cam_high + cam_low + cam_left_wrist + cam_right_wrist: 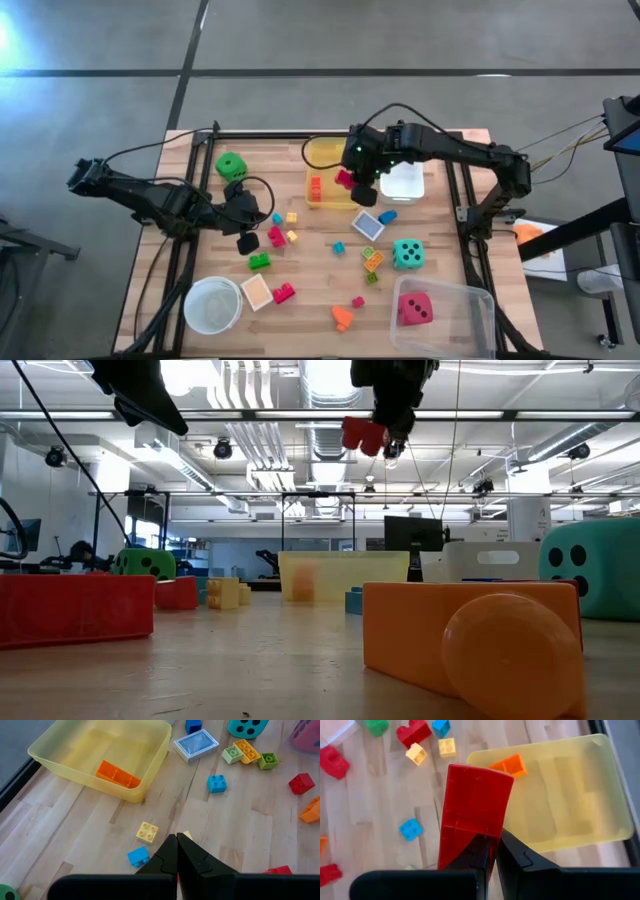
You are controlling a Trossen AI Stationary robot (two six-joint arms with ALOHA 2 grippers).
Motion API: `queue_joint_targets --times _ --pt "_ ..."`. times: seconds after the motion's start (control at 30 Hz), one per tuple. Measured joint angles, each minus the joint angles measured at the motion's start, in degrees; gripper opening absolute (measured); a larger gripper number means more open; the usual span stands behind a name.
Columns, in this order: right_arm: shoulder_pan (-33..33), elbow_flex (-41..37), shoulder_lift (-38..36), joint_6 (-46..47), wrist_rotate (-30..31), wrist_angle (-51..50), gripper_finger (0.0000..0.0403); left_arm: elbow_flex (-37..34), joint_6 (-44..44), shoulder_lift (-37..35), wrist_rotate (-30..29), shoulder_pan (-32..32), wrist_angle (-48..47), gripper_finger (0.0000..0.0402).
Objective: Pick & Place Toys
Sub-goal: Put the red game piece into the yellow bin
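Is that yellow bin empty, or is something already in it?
Not empty: one orange block lies inside the yellow bin. The right gripper holds a red block above its edge.

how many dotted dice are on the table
3. The green die sits at the table's far left, the teal die on bare wood right of centre, and the pink-red die inside the clear bin at the near right.

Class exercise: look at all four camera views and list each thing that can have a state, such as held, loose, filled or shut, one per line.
right gripper: shut on the red block, above the yellow bin.
red block: held, lifted off the table.
left gripper: shut, holding nothing.
yellow bin: holds one orange block.
clear bin: holds the pink-red die.
white bowl: no toys inside.
green die: loose on the table.
teal die: loose on the table.
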Motion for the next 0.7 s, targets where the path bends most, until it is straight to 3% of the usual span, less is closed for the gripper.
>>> queue_joint_targets --times 0.23,0.7 --pt "-1.74 -2.70 3.11 2.28 -0.23 8.31 0.0015 0.00 0.00 0.00 0.00 0.02 0.00 0.0000" --pt "-3.47 -2.94 14.87 -2.68 -0.20 5.30 0.0015 0.00 0.00 0.00 0.00 0.02 -0.01 0.0000"
